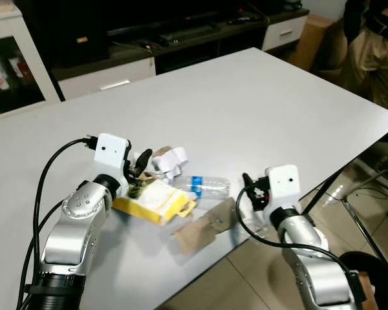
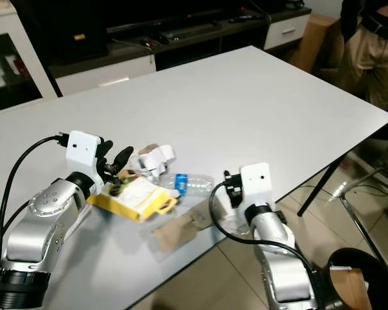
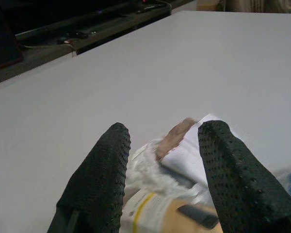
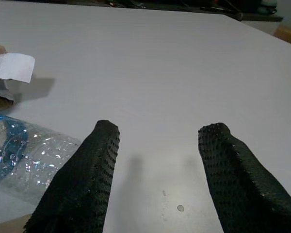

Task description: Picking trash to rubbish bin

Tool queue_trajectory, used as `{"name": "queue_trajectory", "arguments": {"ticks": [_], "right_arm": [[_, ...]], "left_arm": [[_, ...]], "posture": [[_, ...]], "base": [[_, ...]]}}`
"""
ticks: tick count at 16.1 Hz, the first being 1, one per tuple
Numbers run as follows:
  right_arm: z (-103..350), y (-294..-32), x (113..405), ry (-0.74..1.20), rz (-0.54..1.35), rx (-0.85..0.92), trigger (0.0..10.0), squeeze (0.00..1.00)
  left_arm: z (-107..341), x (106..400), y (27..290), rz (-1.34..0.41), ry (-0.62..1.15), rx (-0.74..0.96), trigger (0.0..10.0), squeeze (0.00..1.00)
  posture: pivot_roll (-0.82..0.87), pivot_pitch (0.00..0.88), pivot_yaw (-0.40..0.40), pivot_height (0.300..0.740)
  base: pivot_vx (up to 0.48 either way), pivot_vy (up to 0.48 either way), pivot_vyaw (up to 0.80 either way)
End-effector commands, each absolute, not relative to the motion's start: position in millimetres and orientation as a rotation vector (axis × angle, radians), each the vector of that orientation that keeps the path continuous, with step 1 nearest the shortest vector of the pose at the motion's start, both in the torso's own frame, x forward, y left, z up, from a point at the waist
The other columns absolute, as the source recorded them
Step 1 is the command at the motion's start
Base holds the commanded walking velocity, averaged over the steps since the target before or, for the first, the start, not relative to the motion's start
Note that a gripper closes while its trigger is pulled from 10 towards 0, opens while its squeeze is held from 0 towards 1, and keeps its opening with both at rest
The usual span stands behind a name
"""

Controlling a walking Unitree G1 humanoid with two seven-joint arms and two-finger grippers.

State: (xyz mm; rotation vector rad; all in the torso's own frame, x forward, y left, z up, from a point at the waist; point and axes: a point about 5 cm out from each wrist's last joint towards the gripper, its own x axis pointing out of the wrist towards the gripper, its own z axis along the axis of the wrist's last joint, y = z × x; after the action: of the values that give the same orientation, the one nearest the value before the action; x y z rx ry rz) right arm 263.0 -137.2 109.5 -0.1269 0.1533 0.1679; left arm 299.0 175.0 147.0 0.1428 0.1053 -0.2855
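Left gripper: your fingers are spread apart, poised over the trash pile with nothing clasped between them.
Right gripper: your fingers are parted and empty, low over the white table near its front edge, just beside the bottle.
Trash: you have crumpled white paper, a yellow packet, a clear plastic bottle and a brown cardboard scrap clustered between your arms.
Rubbish bin: on the floor to your right, below the table corner.
Person: standing beyond the table's far right.

right gripper fingers spread wide, low over white table | crinkly clear bottle beside one finger | white paper scrap further off
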Motion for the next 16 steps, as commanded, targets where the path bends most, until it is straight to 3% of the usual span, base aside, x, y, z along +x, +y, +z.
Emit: {"name": "queue_trajectory", "arguments": {"ticks": [1,16], "right_arm": [[112.6,-135.5,263.1,0.142,0.170,-0.129,10.0,0.00],[110.0,-136.8,258.0,0.155,0.148,-0.132,10.0,0.00]], "left_arm": [[147.9,300.5,174.5,-0.299,0.103,0.161,10.0,0.00],[142.3,294.3,167.2,-0.356,0.122,0.166,10.0,0.00]], "posture": [[-0.07,0.000,0.011,0.740],[-0.08,0.000,0.030,0.740]], "base": [[0.000,0.262,0.00],[0.000,0.315,0.00]]}}
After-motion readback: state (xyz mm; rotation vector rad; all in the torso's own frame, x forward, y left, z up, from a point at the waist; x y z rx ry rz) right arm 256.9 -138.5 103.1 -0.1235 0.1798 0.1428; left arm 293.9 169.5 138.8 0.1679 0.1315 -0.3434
